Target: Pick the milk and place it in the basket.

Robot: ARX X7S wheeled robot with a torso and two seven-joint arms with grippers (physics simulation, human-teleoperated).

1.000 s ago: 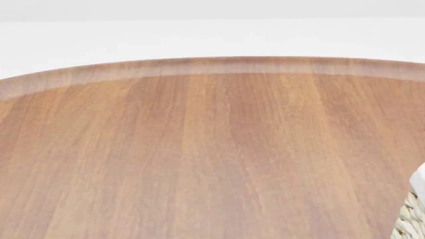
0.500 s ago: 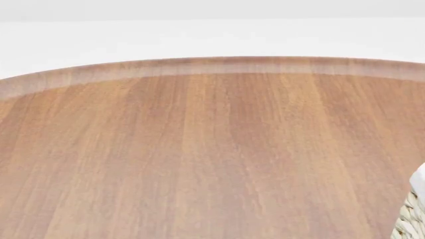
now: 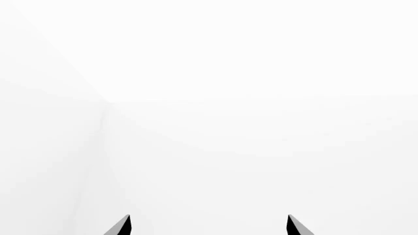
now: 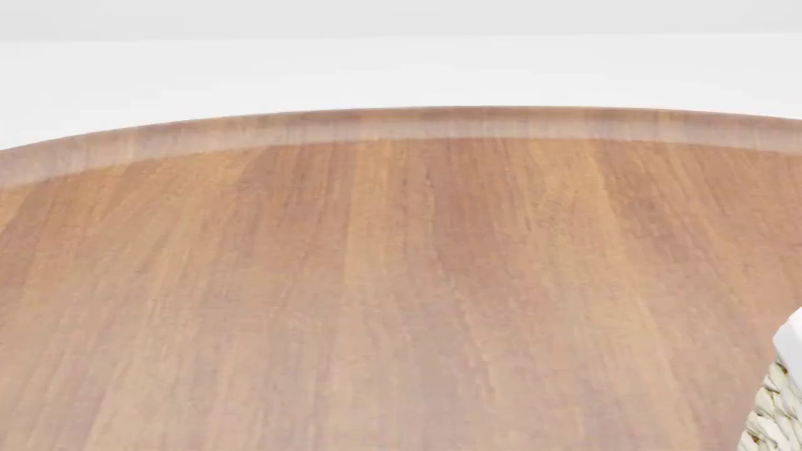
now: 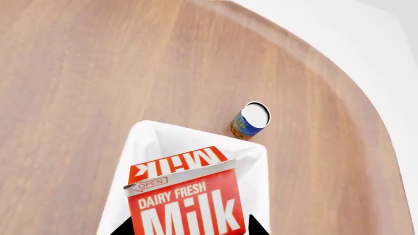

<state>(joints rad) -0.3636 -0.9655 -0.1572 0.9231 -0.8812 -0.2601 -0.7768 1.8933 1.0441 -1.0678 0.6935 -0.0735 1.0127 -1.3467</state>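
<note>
Left wrist view: left gripper [image 3: 207, 226] with two dark fingertips [image 3: 121, 226] set wide apart, nothing between them, against blank white.

Head view: brown wooden table [image 4: 376, 282] with curved far edge; corner of basket [image 4: 779, 404] at lower right. No arm in view.

Right wrist view: milk [image 5: 186, 198] clamped between dark tips of right gripper [image 5: 189, 227], held above white-lined basket [image 5: 140, 147]. Small blue can [image 5: 250, 120] upright on table [image 5: 78, 73] just beside basket.
</note>
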